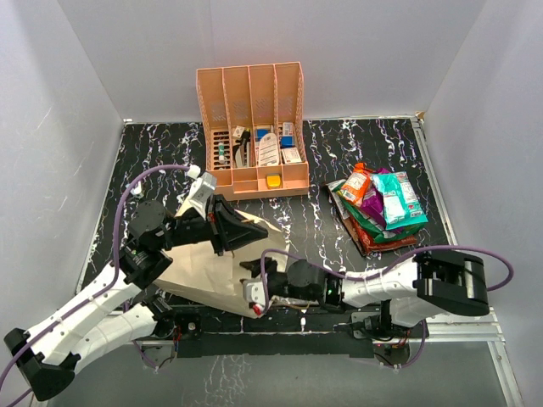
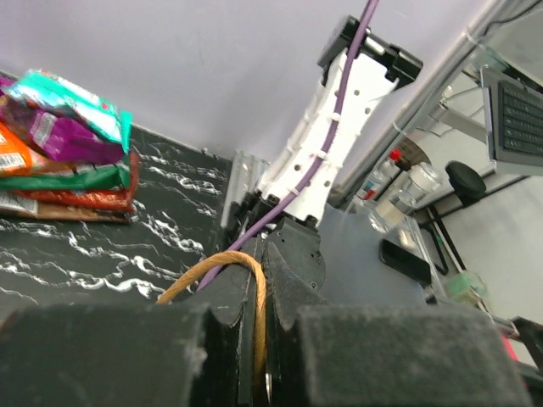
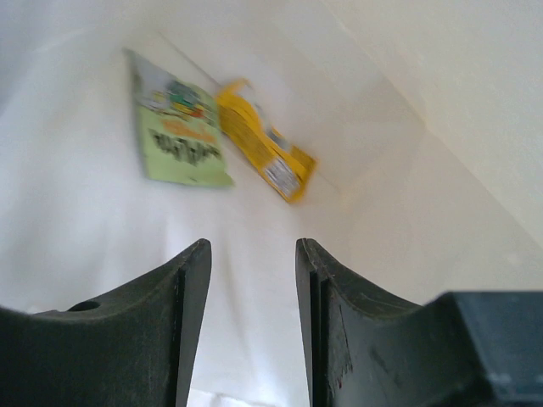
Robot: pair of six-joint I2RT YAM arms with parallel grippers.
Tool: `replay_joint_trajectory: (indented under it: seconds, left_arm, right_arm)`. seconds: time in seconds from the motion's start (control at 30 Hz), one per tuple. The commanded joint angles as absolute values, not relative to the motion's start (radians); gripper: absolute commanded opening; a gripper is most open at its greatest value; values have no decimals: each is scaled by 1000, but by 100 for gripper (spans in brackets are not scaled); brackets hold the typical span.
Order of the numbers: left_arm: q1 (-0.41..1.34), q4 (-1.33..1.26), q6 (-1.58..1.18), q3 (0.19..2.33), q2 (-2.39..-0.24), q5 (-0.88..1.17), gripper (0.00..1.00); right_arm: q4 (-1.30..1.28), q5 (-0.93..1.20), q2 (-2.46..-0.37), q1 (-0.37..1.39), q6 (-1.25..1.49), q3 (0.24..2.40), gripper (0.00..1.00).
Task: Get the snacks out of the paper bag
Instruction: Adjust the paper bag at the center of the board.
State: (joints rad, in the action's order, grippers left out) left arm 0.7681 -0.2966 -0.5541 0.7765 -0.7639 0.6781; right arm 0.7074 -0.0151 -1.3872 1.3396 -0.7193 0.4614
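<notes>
The tan paper bag (image 1: 212,275) lies on its side at the near middle of the table. My left gripper (image 1: 244,231) is shut on the bag's brown cord handle (image 2: 257,297) and holds the mouth up. My right gripper (image 1: 256,287) reaches into the bag's mouth. In the right wrist view it (image 3: 253,254) is open and empty inside the bag, whose pale wall (image 3: 424,102) surrounds it. A light green packet (image 3: 176,131) and a yellow-orange packet (image 3: 263,140) lie deeper in, ahead of the fingers. A pile of snacks (image 1: 382,208) with orange, purple, green, teal and red packets lies on the table at the right.
A peach slotted organizer (image 1: 254,127) with small boxes and bottles stands at the back middle. The snack pile also shows in the left wrist view (image 2: 59,144), with my right arm (image 2: 339,127) beyond the handle. White walls enclose the black marbled table (image 1: 161,153).
</notes>
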Motion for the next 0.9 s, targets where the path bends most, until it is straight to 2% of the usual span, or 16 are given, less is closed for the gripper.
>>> replay_joint_trajectory:
  seconds: [0.0,0.07,0.13,0.27,0.47,0.63,0.87]
  left_arm:
    - [775,-41,-488,846,-696,744,0]
    - [775,155,-414,866,-630,691,0]
    - [775,319,-369,868,-545,633,0]
    - [775,441,-364,828,-360,509,0]
    - [775,444,-385,769,-196,436,0]
    - [775,435,-370,744,-197,436,0]
    - [775,421,-361,753,-212,444,0]
  right_arm:
    - [808,10,-1496,1424,-683,522,46]
    - [856,9,-1609,1455,-709,583,47]
    - [1018,34,-1688,1459,-714,610,47]
    - [1138,91,-1786,1452,-729,657,49]
    - [1033,169,-1770,1342,-858,663,51]
    - [801,177,-1809,1328,-983,763,59]
    - [812,192,-1908,1338,-1018,835,62]
